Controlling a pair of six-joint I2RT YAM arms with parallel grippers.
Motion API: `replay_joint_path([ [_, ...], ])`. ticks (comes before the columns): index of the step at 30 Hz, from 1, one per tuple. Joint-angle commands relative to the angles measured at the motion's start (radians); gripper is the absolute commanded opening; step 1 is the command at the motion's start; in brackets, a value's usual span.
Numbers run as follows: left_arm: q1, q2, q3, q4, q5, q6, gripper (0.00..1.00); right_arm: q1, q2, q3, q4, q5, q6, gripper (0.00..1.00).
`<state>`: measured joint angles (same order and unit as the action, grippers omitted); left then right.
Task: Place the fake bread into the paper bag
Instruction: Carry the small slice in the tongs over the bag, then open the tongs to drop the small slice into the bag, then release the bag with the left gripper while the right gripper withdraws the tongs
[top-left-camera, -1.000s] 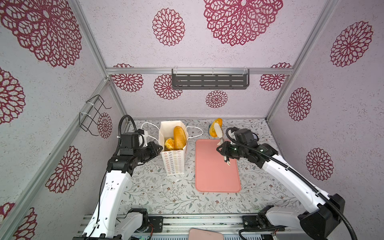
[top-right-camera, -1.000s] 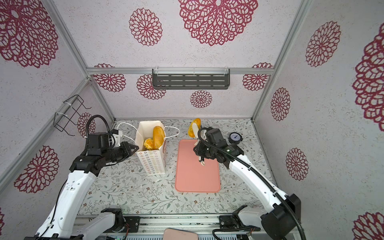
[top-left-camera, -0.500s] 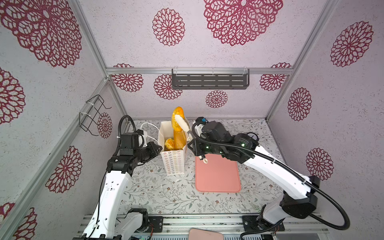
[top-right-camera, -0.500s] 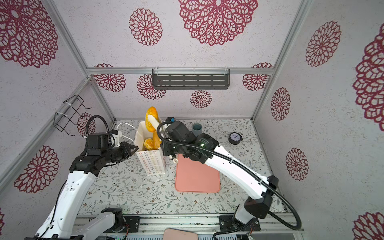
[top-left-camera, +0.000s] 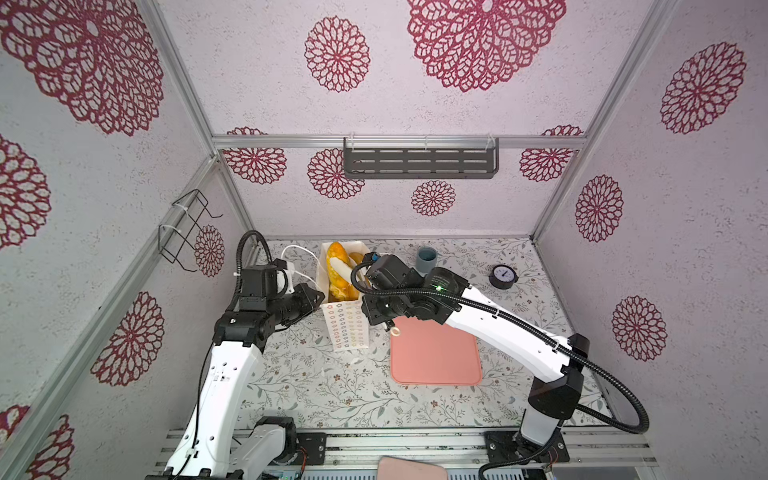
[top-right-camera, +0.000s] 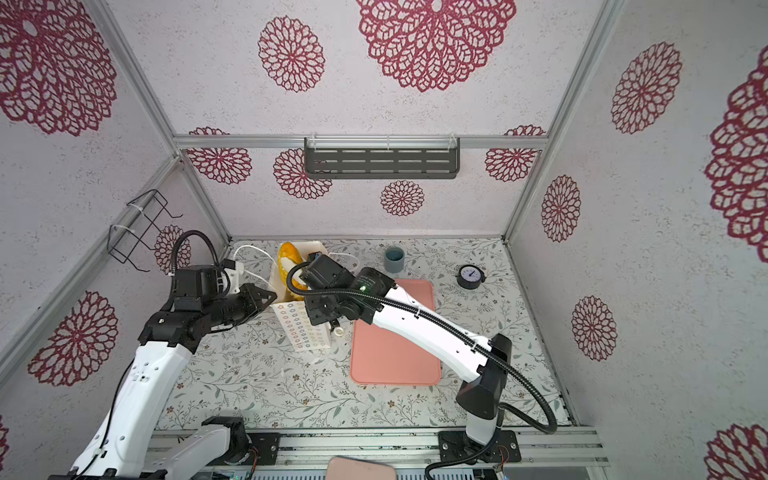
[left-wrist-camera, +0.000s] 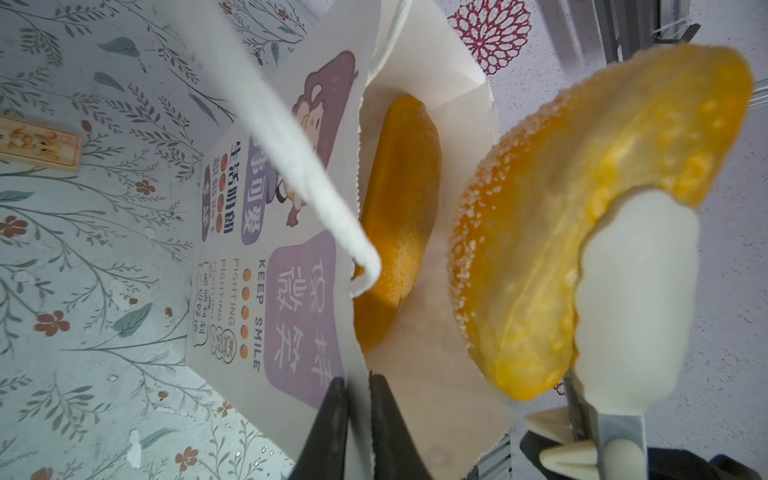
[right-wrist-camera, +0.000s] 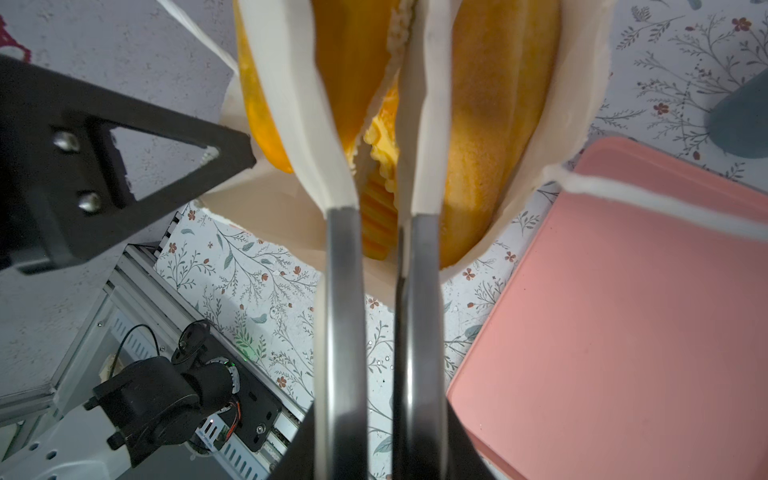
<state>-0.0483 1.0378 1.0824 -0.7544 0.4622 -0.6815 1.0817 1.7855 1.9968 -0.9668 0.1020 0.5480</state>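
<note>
Our left gripper (left-wrist-camera: 357, 384) pinches the paper bag (top-left-camera: 347, 328); a loaf (left-wrist-camera: 399, 199) stands inside; our right gripper (right-wrist-camera: 376, 62) flanks a sugared bun (left-wrist-camera: 540, 257), hold unclear

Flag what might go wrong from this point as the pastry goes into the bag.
1. The pastry in the right pincer sits high at the mouth of the paper bag, with a long loaf already standing inside. Released here, it may catch on loaf or rim and topple out.
2. The left pincer grips only the bag's thin edge; a downward push could tear it free or tip the bag.
</note>
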Motion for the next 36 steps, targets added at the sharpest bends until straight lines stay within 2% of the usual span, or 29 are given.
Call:
replay_joint_path([
  [1,-0.008,-0.019,0.027,-0.003,0.006,0.009,0.14,-0.003,-0.012,0.045,0.003,0.024,-0.015,0.38],
  [4,-0.008,-0.023,0.028,-0.01,0.004,0.012,0.15,-0.003,-0.018,0.045,0.004,0.03,-0.013,0.45],
  [8,-0.008,-0.027,0.03,-0.017,0.001,0.013,0.16,-0.003,-0.032,0.044,0.008,0.036,-0.017,0.48],
  [13,-0.007,-0.034,0.041,-0.032,-0.009,0.018,0.23,-0.003,-0.059,0.044,0.011,0.061,-0.02,0.45],
  [14,-0.006,-0.035,0.048,-0.038,-0.013,0.019,0.28,-0.003,-0.068,0.042,0.011,0.071,-0.021,0.44],
  [18,-0.007,-0.033,0.102,-0.081,-0.038,0.032,0.67,-0.005,-0.132,0.023,0.02,0.131,-0.026,0.43],
  [20,-0.007,-0.033,0.139,-0.111,-0.056,0.044,0.78,-0.01,-0.18,-0.013,0.041,0.162,-0.03,0.43],
  [21,-0.007,-0.035,0.158,-0.13,-0.066,0.052,0.97,-0.014,-0.209,-0.037,0.053,0.173,-0.032,0.44],
  [26,-0.006,-0.059,0.215,-0.19,-0.104,0.08,0.97,-0.089,-0.353,-0.171,0.094,0.191,-0.033,0.44],
  [36,-0.002,-0.193,0.255,-0.315,-0.21,0.128,0.97,-0.403,-0.68,-0.521,0.063,0.158,-0.039,0.44],
])
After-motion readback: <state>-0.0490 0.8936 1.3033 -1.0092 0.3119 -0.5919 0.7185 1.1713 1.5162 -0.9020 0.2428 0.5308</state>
